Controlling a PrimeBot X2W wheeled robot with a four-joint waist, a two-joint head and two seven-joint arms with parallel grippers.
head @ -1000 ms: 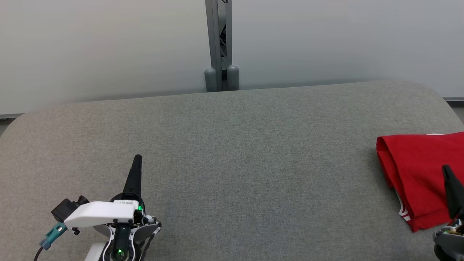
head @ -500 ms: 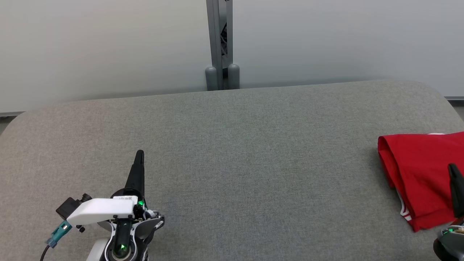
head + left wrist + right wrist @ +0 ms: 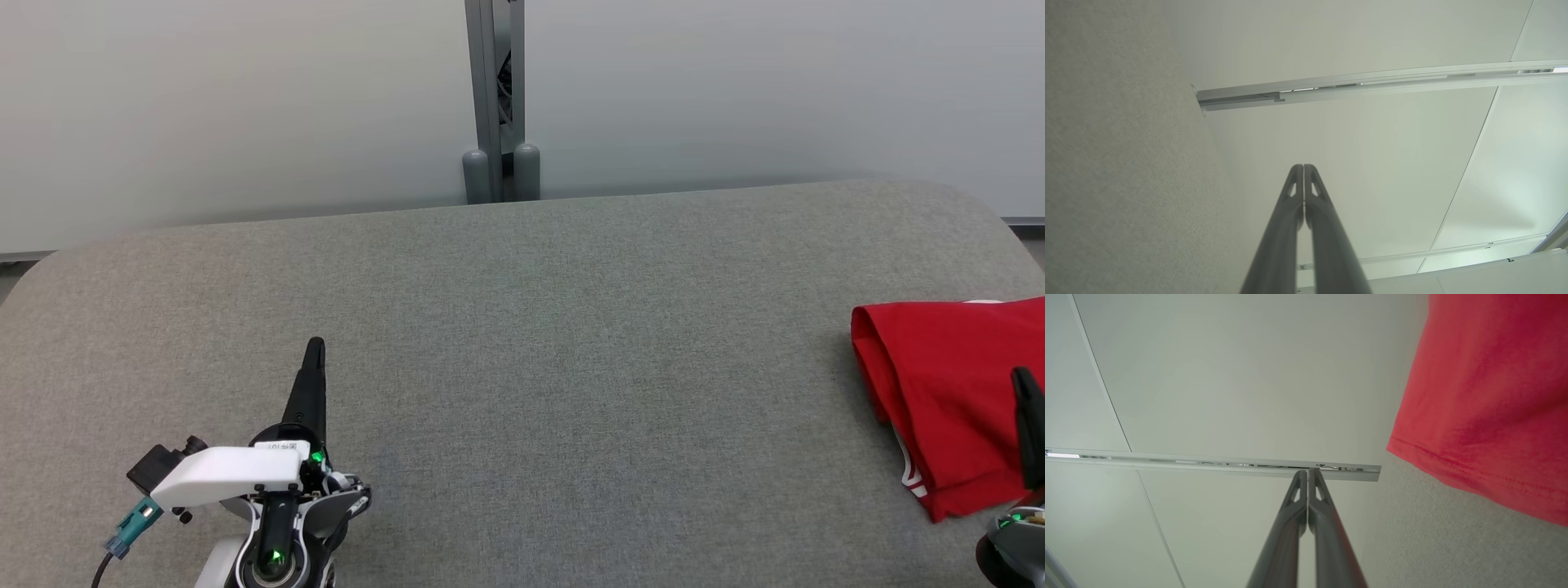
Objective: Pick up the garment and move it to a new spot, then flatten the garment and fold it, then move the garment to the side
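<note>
far right, garment (image 3: 939, 384) near edge; broad table (image 3: 522, 343) stretches leftward.

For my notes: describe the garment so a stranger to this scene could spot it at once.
A grey fabric-covered surface spans the head view beneath pale wall panels. At its right edge, cut off by the frame, lies a folded red garment with white trim near its lower corner. Its bright red against plain grey sets it apart.

Sticker (image 3: 282, 446) on left gripper (image 3: 314, 349): print is seen, too small to be read.
White marking (image 3: 909, 478) on garment (image 3: 947, 384): no letters can be made out.
</note>
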